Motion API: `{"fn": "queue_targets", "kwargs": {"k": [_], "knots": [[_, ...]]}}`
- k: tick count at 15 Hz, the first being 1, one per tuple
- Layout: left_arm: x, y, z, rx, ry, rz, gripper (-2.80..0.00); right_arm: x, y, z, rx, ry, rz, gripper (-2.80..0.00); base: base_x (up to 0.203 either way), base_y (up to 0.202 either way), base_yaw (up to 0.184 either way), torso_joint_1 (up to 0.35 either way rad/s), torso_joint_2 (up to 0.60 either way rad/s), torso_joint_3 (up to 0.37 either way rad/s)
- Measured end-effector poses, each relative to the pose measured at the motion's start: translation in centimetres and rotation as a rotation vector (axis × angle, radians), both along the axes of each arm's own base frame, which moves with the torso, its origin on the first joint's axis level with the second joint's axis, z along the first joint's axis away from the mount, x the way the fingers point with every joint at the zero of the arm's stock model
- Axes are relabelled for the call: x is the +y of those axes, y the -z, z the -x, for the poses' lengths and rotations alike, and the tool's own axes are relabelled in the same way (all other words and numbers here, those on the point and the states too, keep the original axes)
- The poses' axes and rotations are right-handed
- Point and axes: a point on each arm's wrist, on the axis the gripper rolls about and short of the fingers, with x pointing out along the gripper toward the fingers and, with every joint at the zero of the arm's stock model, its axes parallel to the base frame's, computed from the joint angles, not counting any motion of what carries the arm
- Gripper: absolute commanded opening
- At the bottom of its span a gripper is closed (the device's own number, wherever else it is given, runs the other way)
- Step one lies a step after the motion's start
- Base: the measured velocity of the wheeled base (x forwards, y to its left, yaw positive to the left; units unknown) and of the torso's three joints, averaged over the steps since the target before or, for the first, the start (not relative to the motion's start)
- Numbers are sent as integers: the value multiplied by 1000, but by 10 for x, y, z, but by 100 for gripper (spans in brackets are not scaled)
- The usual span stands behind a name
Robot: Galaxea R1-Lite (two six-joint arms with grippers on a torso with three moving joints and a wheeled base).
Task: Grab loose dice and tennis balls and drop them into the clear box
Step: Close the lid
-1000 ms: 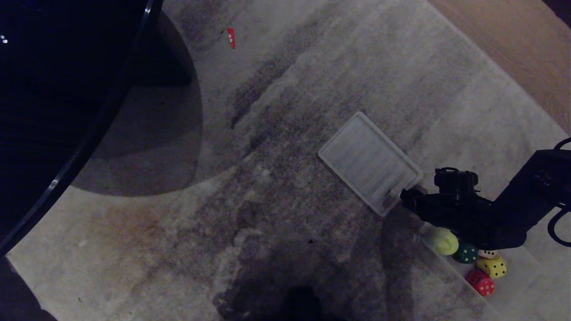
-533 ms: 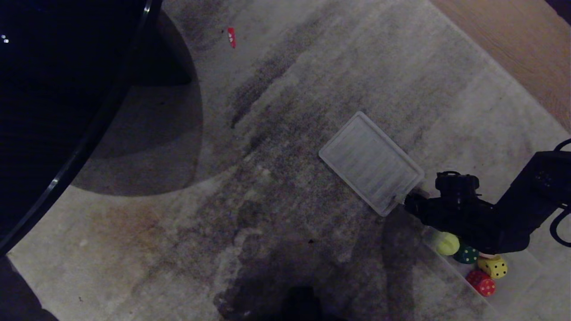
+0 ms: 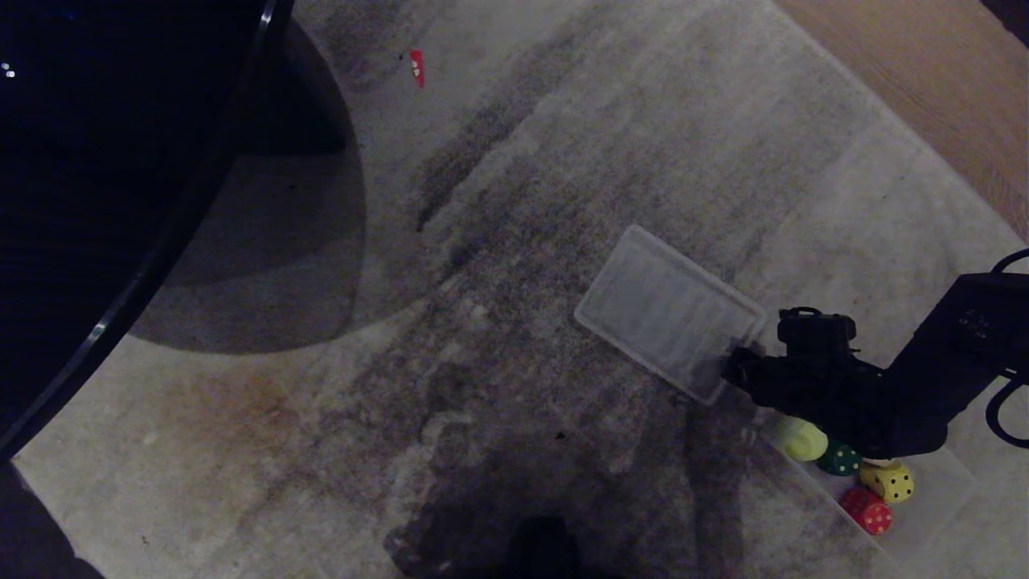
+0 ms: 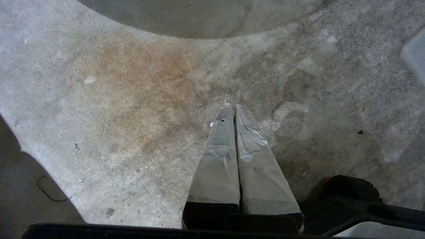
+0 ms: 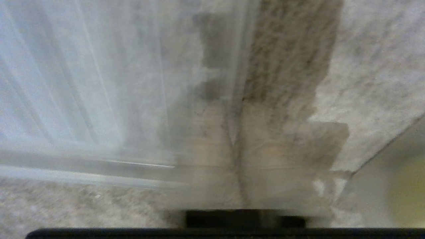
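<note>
Dice, four of them, sit in the head view at about 4 o'clock of the scene, inside the clear box [image 3: 953,482]: a dark green one [image 3: 840,459], a yellow one [image 3: 887,481], a red one [image 3: 866,510] and a beige one [image 3: 875,463], of which only a sliver shows under the right arm. One tennis ball [image 3: 801,439] lies with them at the 10 o'clock end of the cluster, which runs in a loose line from 10 toward 4 o'clock. A single flat ribbed lid [image 3: 667,310] lies on the grey rug [image 3: 498,338] at 10 o'clock from the box, its long axis running from 10 to 4 o'clock. The right pincer [image 3: 735,366] is at the lid's 4 o'clock corner, closed tight on its rim. A small red scrap [image 3: 416,67] lies far off at 11 o'clock. In the left wrist view, the left pincer [image 4: 232,107] hangs over bare, stained rug, its two taped fingers pressed together with nothing between them. In the right wrist view, blurred fingers meet on the lid's edge, and a yellow-green blur shows behind the box's wall at 4 o'clock.
</note>
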Motion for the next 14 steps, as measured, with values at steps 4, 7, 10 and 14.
{"fn": "queue_targets", "kwargs": {"k": [4,7,10,14], "knots": [[0,0,0,0,0,0,-280,-2,-16,10,-43,12,2,-280,0,0,0,0,0,0],[0,0,0,0,0,0,-280,0,-47,31,-59,3,1,-280,0,0,0,0,0,0],[0,0,0,0,0,0,-280,6,-84,69,-80,-24,-1,-280,0,0,0,0,0,0],[0,0,0,0,0,0,-280,15,-135,146,-142,-84,32,-280,0,0,0,0,0,0]]}}
